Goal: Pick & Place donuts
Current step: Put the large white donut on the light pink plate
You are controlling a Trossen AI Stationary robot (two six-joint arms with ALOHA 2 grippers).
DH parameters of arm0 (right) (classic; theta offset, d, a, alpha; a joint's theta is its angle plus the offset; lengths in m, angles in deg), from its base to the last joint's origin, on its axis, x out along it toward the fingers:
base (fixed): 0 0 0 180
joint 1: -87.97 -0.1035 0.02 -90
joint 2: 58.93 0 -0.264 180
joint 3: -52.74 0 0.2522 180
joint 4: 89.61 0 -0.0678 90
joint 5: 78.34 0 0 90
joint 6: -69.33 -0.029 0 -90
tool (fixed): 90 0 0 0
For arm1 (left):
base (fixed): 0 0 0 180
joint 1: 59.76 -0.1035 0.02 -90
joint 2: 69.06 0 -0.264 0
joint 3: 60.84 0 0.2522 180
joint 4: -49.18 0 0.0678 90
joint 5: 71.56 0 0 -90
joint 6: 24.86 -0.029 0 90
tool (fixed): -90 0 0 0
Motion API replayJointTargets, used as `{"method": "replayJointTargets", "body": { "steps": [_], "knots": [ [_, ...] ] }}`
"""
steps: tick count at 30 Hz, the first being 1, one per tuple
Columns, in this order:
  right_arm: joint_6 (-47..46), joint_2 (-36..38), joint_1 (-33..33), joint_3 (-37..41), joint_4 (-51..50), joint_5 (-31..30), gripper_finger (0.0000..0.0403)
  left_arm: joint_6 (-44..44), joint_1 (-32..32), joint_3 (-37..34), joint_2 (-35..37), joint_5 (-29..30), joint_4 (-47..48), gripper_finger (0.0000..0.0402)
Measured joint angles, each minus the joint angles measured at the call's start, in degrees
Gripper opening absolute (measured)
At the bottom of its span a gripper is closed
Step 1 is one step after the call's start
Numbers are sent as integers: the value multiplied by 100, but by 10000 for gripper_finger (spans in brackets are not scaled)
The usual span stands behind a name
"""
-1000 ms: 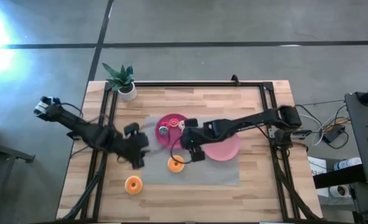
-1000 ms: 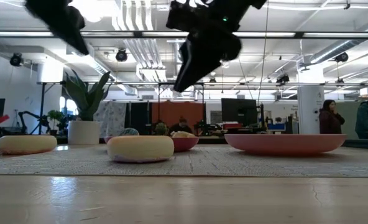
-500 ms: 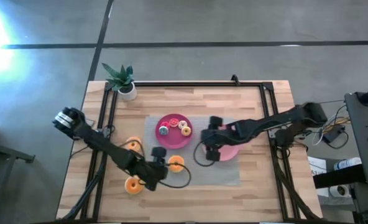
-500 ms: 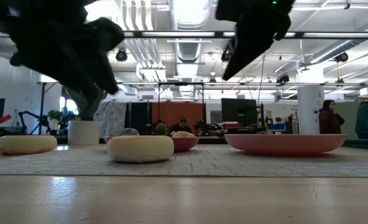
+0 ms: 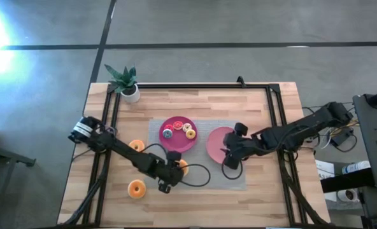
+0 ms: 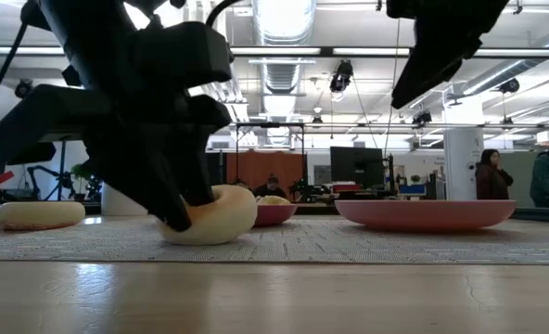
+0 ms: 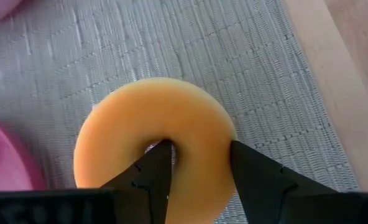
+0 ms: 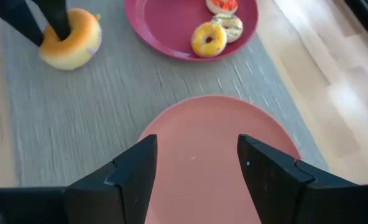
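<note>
Five small donuts already sit on the darker pink plate at the grey mat's rear edge. The left gripper pinches an orange donut mid-mat through its hole; two orange donuts wait near the tabletop's left edge. The right gripper hangs spread and empty over the bare lighter plate.

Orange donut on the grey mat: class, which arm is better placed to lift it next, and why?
Left. The left gripper already straddles the orange donut's ring, one finger in its hole. The right gripper hangs open over the empty pink plate, away from the donut.
</note>
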Motion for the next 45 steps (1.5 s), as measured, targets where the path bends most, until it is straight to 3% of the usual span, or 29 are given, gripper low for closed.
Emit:
{"method": "replayJointTargets", "body": {
  "steps": [7, 14, 20, 22, 28, 30, 36, 42, 45],
  "knots": [
    [-205, -97, -82, 80, 3, -105, 215, 256, -63, 2, -52, -83, 5, 117],
    [-221, -40, -80, 86, 20, -104, 214, 929, -263, -10, 29, -345, -31, 13],
    [-153, 130, -128, 59, -3, 44, 215, 1393, -498, -28, 607, -671, -111, 2],
    [267, 163, -238, -77, 29, 40, 214, 1455, -672, -28, 1018, -1180, -271, 2],
    [2376, -4, -633, -798, 211, -190, 215, 2119, -1673, -66, 2097, -3892, -1266, 1],
    [3097, -144, -731, -1110, 178, -245, 215, 2340, -1997, -66, 2313, -4438, -1469, 1],
    [4740, -732, -800, -1931, 193, -281, 215, 2706, -2482, -18, 2381, -5083, -2134, 0],
    [4797, -1219, -773, -2605, -101, -1335, 215, 2934, -2484, -5, 2182, -5206, -2283, 0],
    [4828, -1398, -775, -2830, -381, -1320, 215, 3041, -2487, -15, 2139, -5253, -2301, 0]
  ]
}}
